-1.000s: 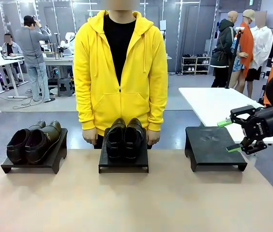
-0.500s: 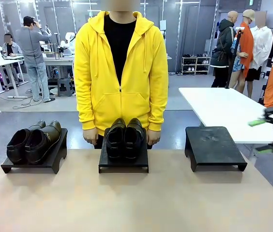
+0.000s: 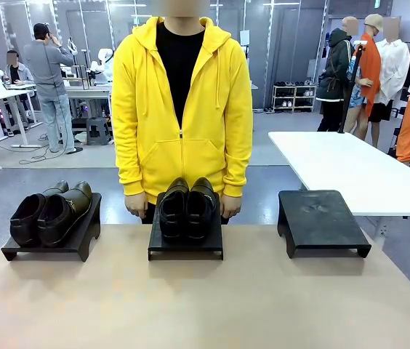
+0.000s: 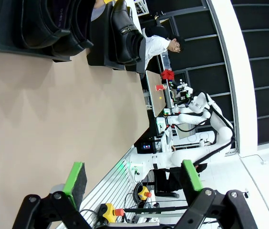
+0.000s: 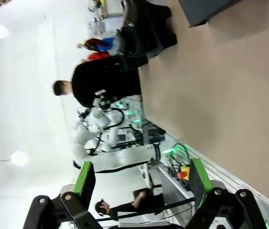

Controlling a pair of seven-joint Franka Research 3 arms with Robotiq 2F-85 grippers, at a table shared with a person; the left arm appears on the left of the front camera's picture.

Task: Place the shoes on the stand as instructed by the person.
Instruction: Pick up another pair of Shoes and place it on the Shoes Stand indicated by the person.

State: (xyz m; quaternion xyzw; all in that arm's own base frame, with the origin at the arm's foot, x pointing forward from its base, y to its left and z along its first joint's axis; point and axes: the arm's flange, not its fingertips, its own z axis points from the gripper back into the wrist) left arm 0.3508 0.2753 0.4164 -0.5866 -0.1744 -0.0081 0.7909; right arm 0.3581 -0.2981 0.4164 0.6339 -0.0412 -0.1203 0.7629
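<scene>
Two pairs of shiny black shoes rest on low black stands along the table's far edge. One pair [image 3: 49, 212] lies on the left stand [image 3: 81, 243], the other pair [image 3: 187, 207] on the middle stand [image 3: 187, 251]. The right stand [image 3: 321, 218] has nothing on it. The person [image 3: 181, 109] in a yellow hoodie stands behind the middle stand, arms hanging down. My left gripper [image 4: 133, 177] is open over the table's near edge, with both pairs far ahead: shoes [image 4: 44, 24] and shoes [image 4: 125, 33]. My right gripper [image 5: 140, 180] is open too, far from the bare stand [image 5: 206, 9] and the shoes [image 5: 144, 24].
The tan table [image 3: 205, 305] spreads wide in front of the stands. A white table [image 3: 336, 167] stands off to the right behind it. Other people move about in the background.
My right gripper, which hung open beside the right stand a second ago, has pulled away to the right and left the front view. The shoes and the person have not moved.
</scene>
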